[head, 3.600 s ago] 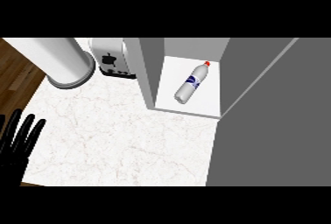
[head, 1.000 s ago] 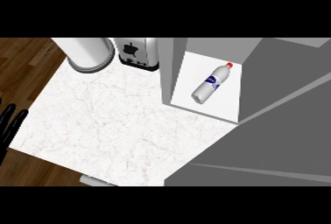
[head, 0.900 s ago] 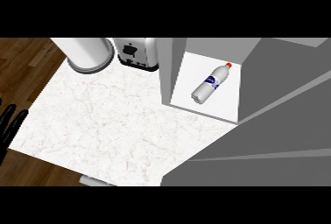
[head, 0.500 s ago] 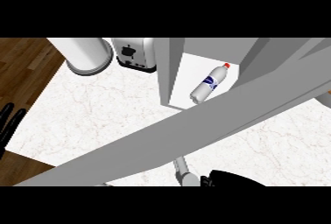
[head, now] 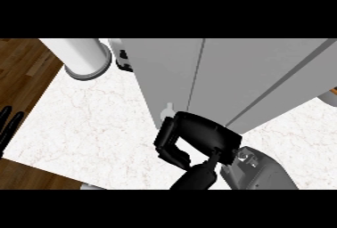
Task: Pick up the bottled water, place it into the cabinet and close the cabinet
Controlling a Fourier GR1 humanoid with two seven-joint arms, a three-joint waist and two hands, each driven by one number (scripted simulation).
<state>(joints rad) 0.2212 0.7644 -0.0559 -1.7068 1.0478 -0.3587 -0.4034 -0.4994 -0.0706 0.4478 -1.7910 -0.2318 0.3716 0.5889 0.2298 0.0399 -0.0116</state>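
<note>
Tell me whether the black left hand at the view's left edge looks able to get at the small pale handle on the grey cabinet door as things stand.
Probably not. The left hand rests at the view's far left edge, across the white marble counter from the handle, and the right hand already sits against the cabinet door just below that handle.

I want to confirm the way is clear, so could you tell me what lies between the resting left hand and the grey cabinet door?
In the head view, only bare white marble counter lies between the left hand and the grey cabinet door.
</note>
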